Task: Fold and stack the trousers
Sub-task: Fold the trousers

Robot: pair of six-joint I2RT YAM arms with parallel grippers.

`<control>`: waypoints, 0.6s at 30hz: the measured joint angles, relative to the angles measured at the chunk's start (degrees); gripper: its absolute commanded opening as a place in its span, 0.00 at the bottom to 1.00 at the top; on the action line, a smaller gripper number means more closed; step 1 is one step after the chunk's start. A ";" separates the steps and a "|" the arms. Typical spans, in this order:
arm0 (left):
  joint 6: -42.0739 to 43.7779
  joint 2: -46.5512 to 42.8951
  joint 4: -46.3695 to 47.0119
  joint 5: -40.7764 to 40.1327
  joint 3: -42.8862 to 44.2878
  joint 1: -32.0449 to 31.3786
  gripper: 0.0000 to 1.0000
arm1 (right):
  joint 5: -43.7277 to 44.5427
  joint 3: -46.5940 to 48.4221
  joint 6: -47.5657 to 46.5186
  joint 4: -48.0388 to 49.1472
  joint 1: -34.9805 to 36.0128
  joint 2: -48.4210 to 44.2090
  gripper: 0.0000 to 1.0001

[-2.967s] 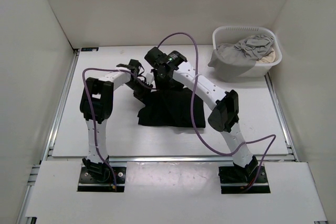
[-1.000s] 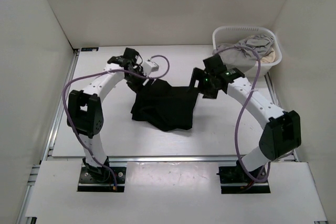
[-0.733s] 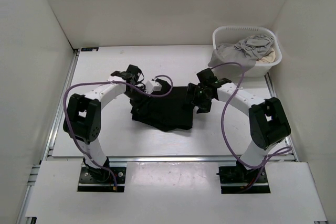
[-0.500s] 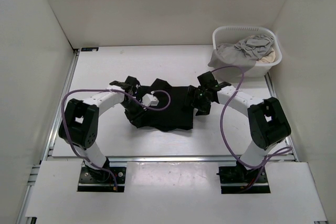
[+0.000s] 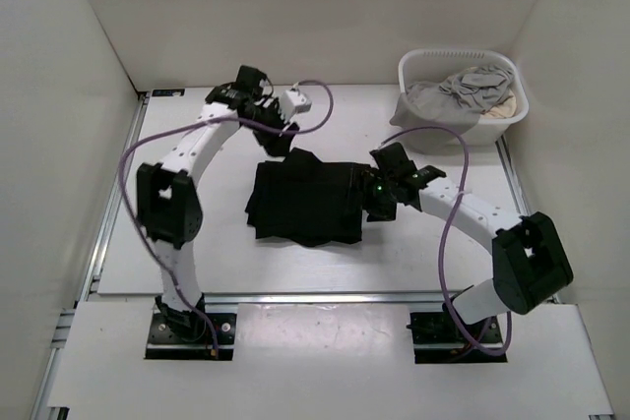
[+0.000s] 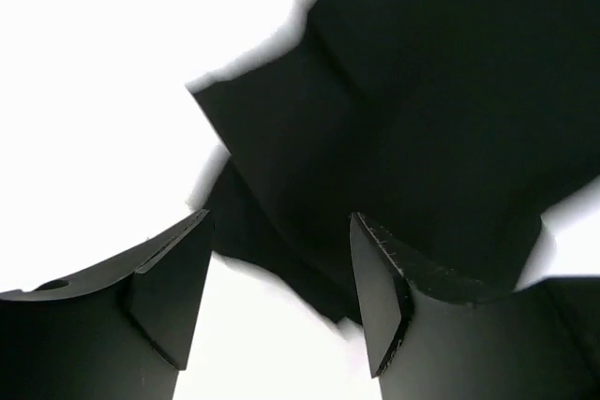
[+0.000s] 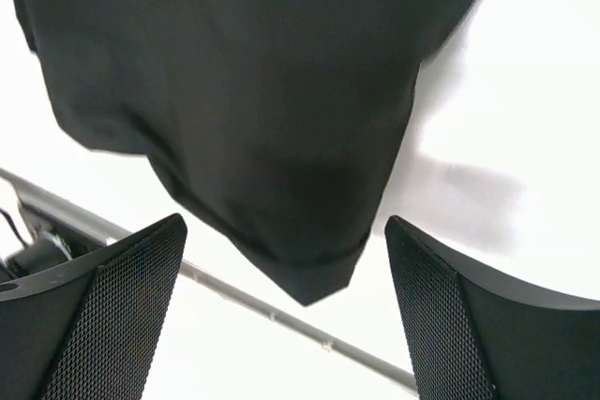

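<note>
Since half a second ago, the left pincer (image 5: 279, 137) has lifted away from the left side of the trousers (image 5: 303, 206) and now hangs over their far-left corner. The right pincer (image 5: 378, 201) stays at their right edge. Both pincers are spread, with nothing between their fingers. The trousers lie as a folded black bundle in the middle of the worktop (image 5: 197, 243). At the far right, a white basket (image 5: 455, 52) holds a grey garment (image 5: 455, 93) and a beige cloth (image 5: 505, 103).
</note>
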 measured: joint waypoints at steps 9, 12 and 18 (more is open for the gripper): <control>-6.29 24.20 1.92 2.12 15.91 0.39 0.76 | -2.23 -8.50 0.39 1.99 1.05 -0.59 0.77; -7.87 27.06 1.40 2.86 15.82 0.39 0.57 | -4.63 -9.44 0.81 5.57 1.20 1.42 0.60; -10.62 26.95 1.44 4.63 15.56 0.55 0.14 | -8.48 -9.51 1.25 9.14 1.60 5.05 0.20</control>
